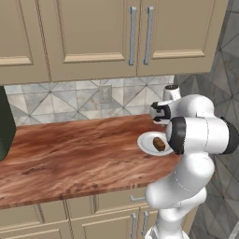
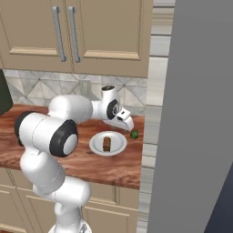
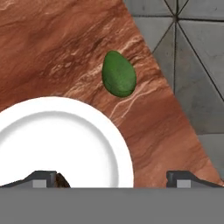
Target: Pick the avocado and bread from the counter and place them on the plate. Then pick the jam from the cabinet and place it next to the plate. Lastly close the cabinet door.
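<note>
Avocado (image 3: 118, 74) lies on tabletop (image 3: 52, 48) beside plate (image 3: 100, 144); judged smooth, rounded, likely to roll; best pinched across its narrow middle. Tool (image 3: 111, 178) released, empty.

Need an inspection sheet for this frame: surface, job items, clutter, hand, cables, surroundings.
Surface: counter, reddish-brown wood grain.
Job items: bread lies on the plate; avocado rests on the counter beside the plate, not on it.
Clutter: dark object at the counter's far left edge, identity unclear.
Hand: hand open, holding nothing, above the plate rim, avocado ahead of it.
Cables: nothing seen.
Surroundings: upper cabinet doors shut; tiled backsplash; grey tall panel right of the counter.
</note>
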{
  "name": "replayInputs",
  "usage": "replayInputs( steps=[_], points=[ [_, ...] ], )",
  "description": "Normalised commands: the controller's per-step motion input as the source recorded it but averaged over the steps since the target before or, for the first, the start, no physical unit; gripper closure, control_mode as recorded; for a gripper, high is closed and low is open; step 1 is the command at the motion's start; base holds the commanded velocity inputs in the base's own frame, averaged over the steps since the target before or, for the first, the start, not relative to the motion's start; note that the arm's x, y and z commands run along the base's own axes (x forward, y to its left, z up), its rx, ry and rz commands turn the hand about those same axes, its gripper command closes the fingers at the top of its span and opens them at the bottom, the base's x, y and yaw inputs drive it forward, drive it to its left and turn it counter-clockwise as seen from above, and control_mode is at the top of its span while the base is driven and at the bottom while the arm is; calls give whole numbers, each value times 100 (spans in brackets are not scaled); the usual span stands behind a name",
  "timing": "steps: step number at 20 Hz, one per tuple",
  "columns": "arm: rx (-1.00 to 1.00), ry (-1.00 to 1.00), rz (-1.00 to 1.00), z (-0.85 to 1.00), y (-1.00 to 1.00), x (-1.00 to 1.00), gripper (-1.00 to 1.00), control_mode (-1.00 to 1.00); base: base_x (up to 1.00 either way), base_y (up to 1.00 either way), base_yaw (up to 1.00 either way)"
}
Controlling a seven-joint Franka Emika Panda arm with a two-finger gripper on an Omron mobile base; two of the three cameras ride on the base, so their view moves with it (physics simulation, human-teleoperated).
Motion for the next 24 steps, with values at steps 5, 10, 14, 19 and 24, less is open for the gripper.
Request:
replayInputs(
  steps=[5,10,14,19,24],
  points=[
    [0,-8,-18,0,-38,11,-100,-100,0,0,0],
    [0,0,-11,0,-24,28,-100,-100,0,0,0],
    [0,0,-4,0,-9,43,-100,-100,0,0,0],
    [0,0,0,-6,-6,41,-100,-100,0,0,0],
    [0,0,0,-25,-5,27,-100,-100,0,0,0]
  ],
)
